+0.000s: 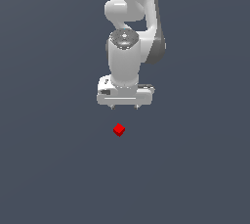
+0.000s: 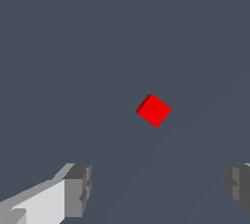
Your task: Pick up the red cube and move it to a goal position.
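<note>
The red cube (image 1: 118, 130) is a small bright red block lying on the flat grey ground, turned so a corner points toward the camera. In the exterior view my white gripper (image 1: 124, 106) hangs above the ground with the cube a short way below it in the picture, apart from it. The wrist view shows the red cube (image 2: 154, 111) beyond the two grey fingertips (image 2: 78, 189), not between them. My gripper (image 2: 158, 189) is open wide and holds nothing.
Plain dark grey ground (image 1: 49, 169) fills both views. The white arm (image 1: 132, 17) rises above the gripper to the top edge of the exterior view. No other object shows.
</note>
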You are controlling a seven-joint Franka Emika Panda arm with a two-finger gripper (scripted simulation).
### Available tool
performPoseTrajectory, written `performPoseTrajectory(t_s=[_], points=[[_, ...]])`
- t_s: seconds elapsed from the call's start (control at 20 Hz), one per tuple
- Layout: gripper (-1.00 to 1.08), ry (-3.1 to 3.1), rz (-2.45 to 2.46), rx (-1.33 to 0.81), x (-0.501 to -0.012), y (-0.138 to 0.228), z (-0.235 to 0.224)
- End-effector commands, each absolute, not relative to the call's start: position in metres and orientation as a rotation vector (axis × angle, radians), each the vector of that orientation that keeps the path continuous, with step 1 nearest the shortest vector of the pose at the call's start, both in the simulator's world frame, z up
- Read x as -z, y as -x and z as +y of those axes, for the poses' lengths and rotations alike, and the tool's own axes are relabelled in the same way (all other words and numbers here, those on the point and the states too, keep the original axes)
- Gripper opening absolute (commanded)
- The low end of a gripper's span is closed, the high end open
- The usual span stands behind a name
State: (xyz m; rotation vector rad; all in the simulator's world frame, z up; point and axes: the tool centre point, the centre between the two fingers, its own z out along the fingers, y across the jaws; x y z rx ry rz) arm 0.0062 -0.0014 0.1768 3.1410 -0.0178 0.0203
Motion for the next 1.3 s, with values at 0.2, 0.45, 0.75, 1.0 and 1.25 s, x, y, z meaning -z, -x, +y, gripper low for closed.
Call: performPoseTrajectory(t_s=[0.2, 0.45, 0.75, 1.0, 1.25], points=[[1.00, -3.141, -0.036, -0.020, -0.174, -0.007, -0.002], [1.00, -3.139, -0.113, -0.019, -0.162, -0.009, -0.003], [1.00, -3.126, -0.287, -0.016, -0.136, -0.015, -0.007], [1.00, -3.098, -0.507, -0.012, -0.102, -0.021, -0.013], [1.00, -3.052, -0.733, -0.007, -0.067, -0.027, -0.019]])
